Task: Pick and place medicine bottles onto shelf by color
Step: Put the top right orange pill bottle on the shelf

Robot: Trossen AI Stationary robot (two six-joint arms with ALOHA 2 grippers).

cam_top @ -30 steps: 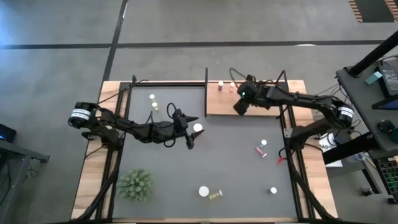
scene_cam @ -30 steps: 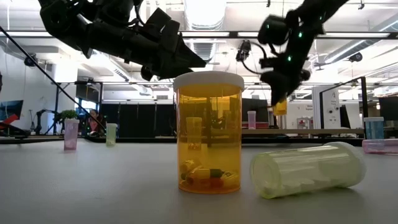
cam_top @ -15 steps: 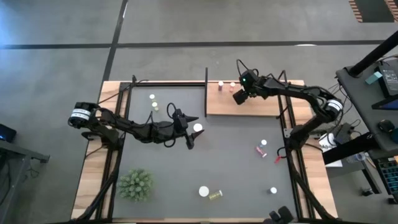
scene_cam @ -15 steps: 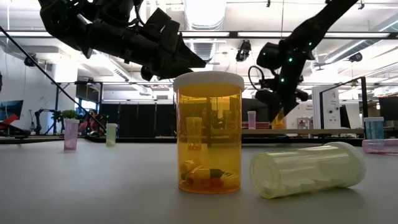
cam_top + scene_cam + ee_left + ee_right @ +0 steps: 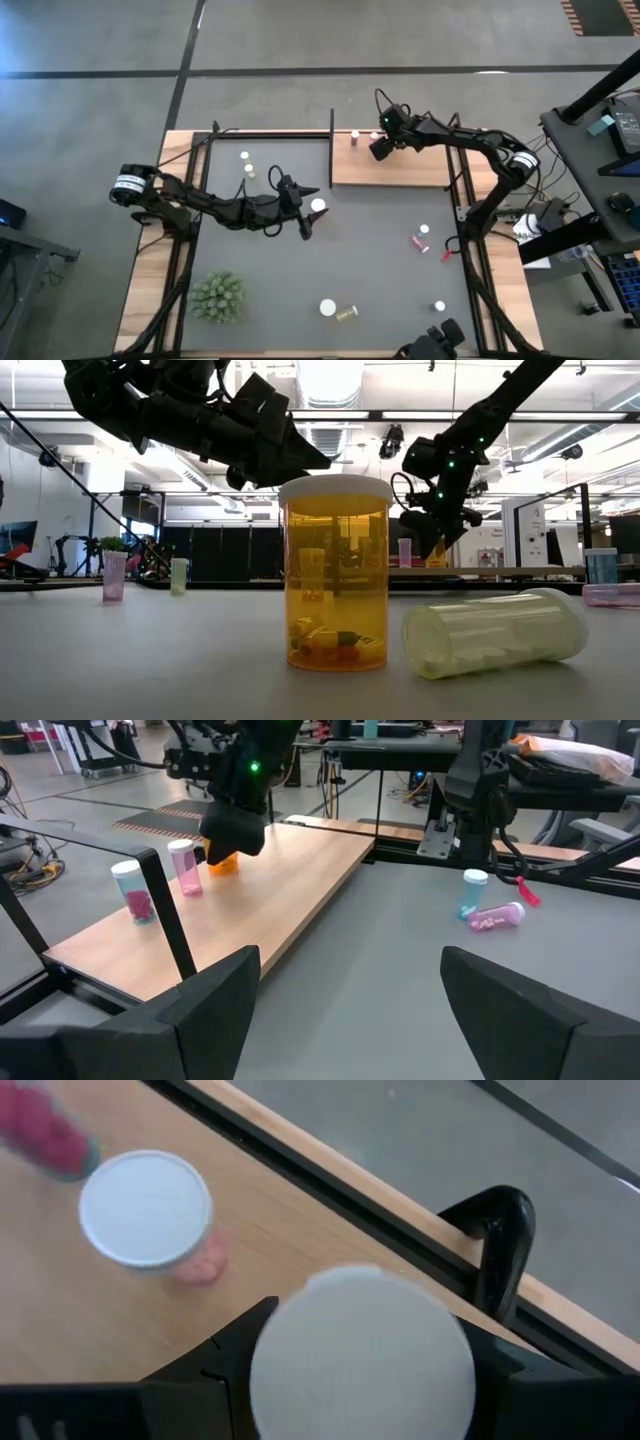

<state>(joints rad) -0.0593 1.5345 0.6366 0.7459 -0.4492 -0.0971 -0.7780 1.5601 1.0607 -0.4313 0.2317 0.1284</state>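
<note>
Right jaws clamp an orange bottle over the shelf; left jaws gape idle

Gripping an orange bottle (image 5: pixel 362 1352) by its sides, the right gripper (image 5: pixel 381 147) sits at the upper centre of the high view, over the back part of the shelf (image 5: pixel 420 172). In the left wrist view the bottle's orange body shows under the fingers, low over the board beside a pink bottle (image 5: pixel 186 867). The left gripper (image 5: pixel 309 210) hangs mid-frame over the grey mat (image 5: pixel 380 270), jaws spread wide and empty, close by a white-capped bottle (image 5: pixel 318 205).

The step in hand looks like the placing: next the right arm must set the bottle down upright, clear of its pink neighbours, then let go.

Counted in the high view: two bottles standing on the shelf and one held; two at the mat's upper left (image 5: pixel 245 163); one by the left gripper; two at right of centre (image 5: pixel 421 236); two at bottom centre (image 5: pixel 337 310); one at lower right (image 5: pixel 439 306). One green plant (image 5: pixel 218 297) sits at lower left
</note>
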